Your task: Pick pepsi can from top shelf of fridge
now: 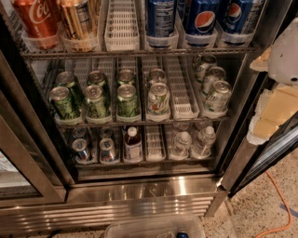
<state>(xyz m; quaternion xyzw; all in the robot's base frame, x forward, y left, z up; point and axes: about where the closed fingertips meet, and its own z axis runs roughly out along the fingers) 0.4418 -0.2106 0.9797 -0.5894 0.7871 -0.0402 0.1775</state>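
Note:
The fridge (139, 204) stands open in front of me. Its top shelf (135, 53) runs across the top of the view. On it, from the left, stand a red Coca-Cola can (36, 21), a gold can (77, 21), an empty white lane tray (122, 25), a blue can (160, 18) showing no logo, and two pepsi cans, one (203, 19) left of the other (235, 14), both showing the globe logo. My gripper (275, 109), white and cream, is at the right edge, outside the fridge, below and to the right of the pepsi cans and apart from them.
Green cans (95, 100) stand on the left of the middle shelf; small cans and bottles (132, 144) stand on the lowest. A glass door frame (23, 167) is at the left and a dark frame (260, 162) at the right. A clear plastic bin (153, 227) and an orange cable (277, 204) lie on the floor.

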